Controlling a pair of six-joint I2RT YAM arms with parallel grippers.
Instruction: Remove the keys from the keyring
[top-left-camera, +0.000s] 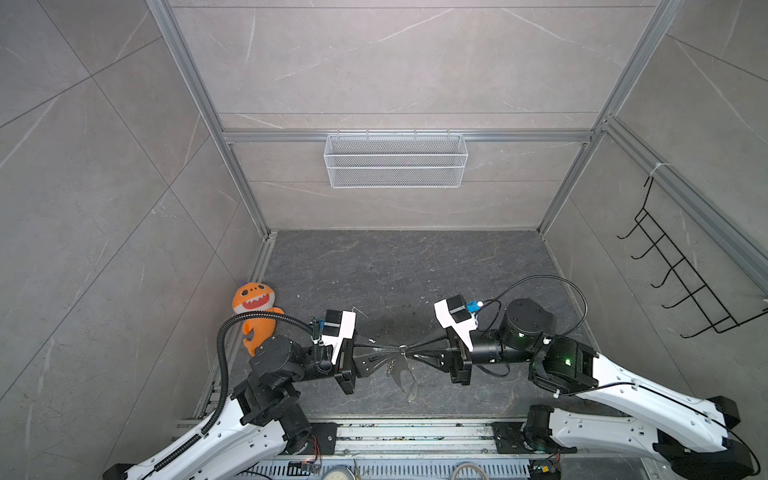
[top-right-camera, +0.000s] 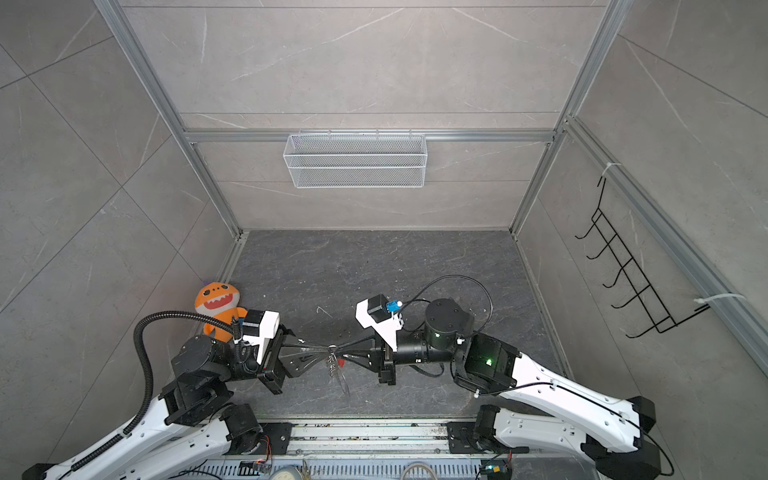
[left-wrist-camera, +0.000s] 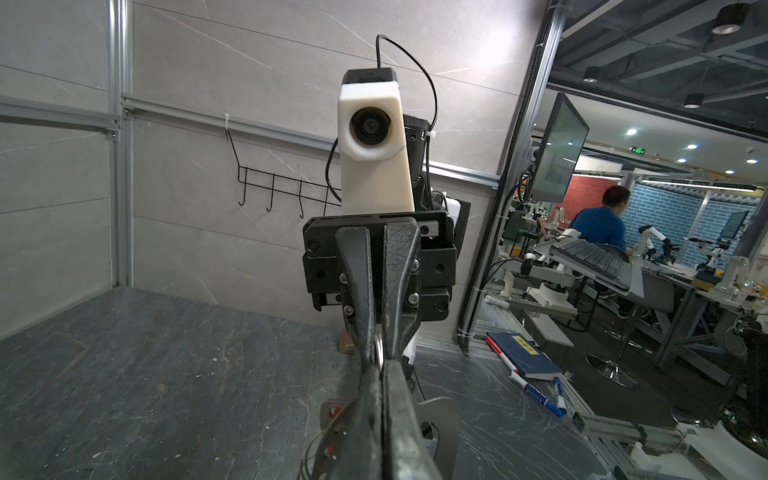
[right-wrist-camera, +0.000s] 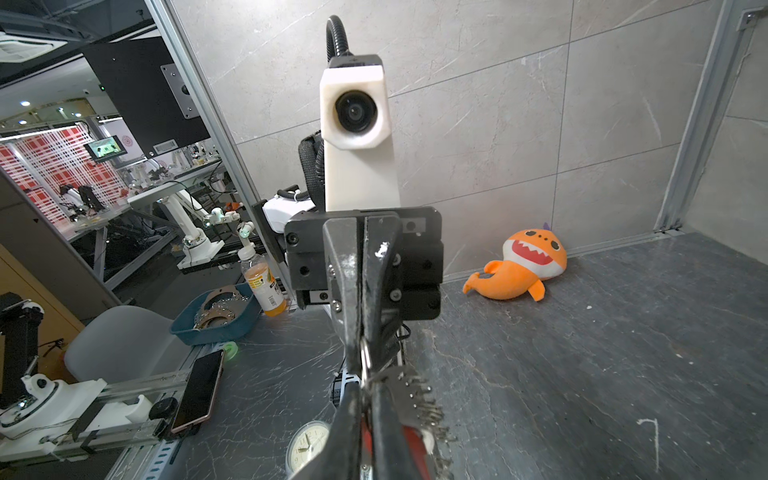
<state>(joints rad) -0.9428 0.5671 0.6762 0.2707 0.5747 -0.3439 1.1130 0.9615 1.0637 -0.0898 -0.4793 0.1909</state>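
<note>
Both grippers meet tip to tip above the dark floor in both top views. My left gripper is shut on the thin silver ring of the keyring. The flat grey fob hangs below the tips, with the beaded chain beside it. My right gripper is shut right at the ring. A key's red tag shows in the slit between its fingers and beside them. Where exactly the fingers pinch is hidden.
An orange plush toy lies by the left wall behind the left arm. A white wire basket hangs on the back wall and a black hook rack on the right wall. A clock and a phone lie beyond the front rail.
</note>
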